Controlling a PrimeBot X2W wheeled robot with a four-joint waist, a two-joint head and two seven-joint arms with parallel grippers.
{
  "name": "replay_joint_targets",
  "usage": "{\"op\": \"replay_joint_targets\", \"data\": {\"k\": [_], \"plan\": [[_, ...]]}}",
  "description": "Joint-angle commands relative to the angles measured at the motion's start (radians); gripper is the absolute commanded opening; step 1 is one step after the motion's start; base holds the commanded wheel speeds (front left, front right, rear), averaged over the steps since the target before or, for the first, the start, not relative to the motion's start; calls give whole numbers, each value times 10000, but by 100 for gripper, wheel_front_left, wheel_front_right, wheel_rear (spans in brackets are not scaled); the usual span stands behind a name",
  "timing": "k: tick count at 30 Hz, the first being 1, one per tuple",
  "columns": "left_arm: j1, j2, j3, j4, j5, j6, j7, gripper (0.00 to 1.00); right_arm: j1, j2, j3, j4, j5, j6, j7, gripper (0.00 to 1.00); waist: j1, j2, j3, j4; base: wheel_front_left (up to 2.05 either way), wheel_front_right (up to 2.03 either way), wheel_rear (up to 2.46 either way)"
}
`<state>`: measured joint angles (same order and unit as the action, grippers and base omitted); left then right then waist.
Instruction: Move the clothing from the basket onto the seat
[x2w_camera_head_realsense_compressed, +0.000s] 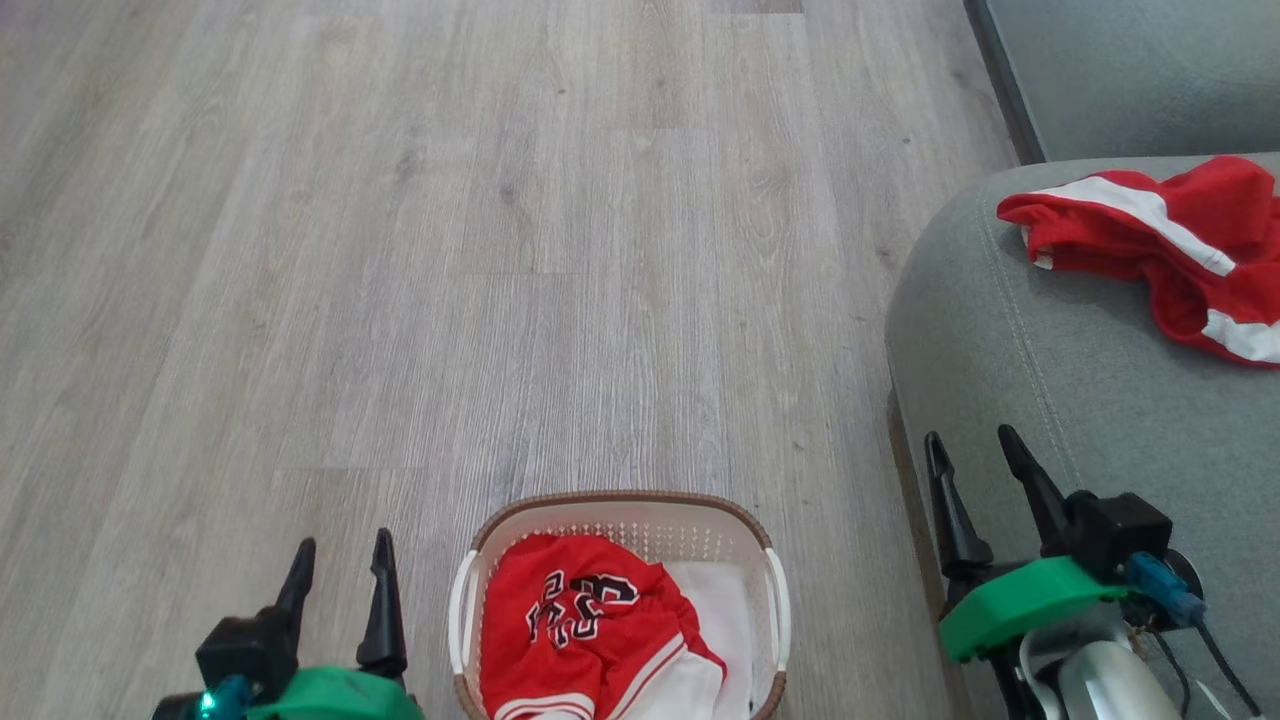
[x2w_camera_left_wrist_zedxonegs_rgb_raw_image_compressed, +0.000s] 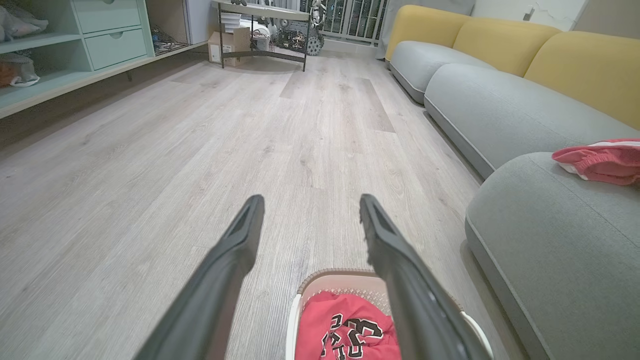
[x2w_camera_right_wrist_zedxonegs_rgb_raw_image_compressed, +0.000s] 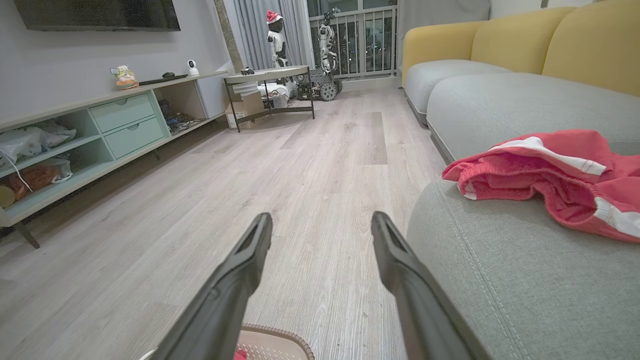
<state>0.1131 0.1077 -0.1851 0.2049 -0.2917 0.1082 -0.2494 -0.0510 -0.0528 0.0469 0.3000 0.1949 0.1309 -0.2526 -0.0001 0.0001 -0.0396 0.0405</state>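
- The task is judged to be partly done: a red garment (x2w_camera_head_realsense_compressed: 1170, 240) with white stripes is seen lying crumpled on the seat (x2w_camera_head_realsense_compressed: 1050, 400), well apart from the basket (x2w_camera_head_realsense_compressed: 620, 497).
- What is left is judged to be the jersey (x2w_camera_head_realsense_compressed: 575, 620), which lies inside the basket. The basket is set on the floor (x2w_camera_head_realsense_compressed: 500, 250), near the seat's rounded front edge and between the two arms.
- The jersey is seen as bright red fabric, bunched and folded over on itself. Black-and-white lettering is turned upward and white trim is shown at its near edge. Soft, limp handling is to be expected.
- A plain white sheet (x2w_camera_head_realsense_compressed: 725, 610) is seen beside the jersey in the basket; it is not counted as clothing.
- The left gripper (x2w_camera_head_realsense_compressed: 343, 540) is held with its jaws spread wide and empty, just left of the basket.
- The right gripper (x2w_camera_head_realsense_compressed: 969, 434) is likewise spread fully, with nothing between its fingers, at the seat's front edge.
- Neither garment is touched by any finger.
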Motion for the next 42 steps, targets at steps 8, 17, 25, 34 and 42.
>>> {"op": "replay_joint_targets", "data": {"k": [8, 17, 25, 34, 42], "plan": [[-321, -142, 518, -109, 250, -240, -124, 100, -267, 25, 241, -306, 17, -2, -91, 100, 1, -1, -31, 29, 0, 0, 0], [-317, -248, 658, -15, 413, -398, -124, 100, -240, 25, 211, -291, 15, -2, -91, 100, 1, -1, 11, 60, 0, 0, 0], [-362, -345, 655, 7, 559, -523, -124, 100, -234, 26, 112, -400, -30, -2, -91, 100, 1, -1, 202, 95, 0, 0, 0], [-1083, -442, 171, 424, 876, -714, -124, 100, -516, 26, -136, -812, -211, -2, -91, 100, 1, -1, 1156, 111, 0, 0, 0], [-2897, -523, -793, 1896, 1277, -944, -124, 100, -1407, 26, -491, -1467, -615, -2, -91, 100, 1, -1, 3033, -164, 0, 0, 0]]}}
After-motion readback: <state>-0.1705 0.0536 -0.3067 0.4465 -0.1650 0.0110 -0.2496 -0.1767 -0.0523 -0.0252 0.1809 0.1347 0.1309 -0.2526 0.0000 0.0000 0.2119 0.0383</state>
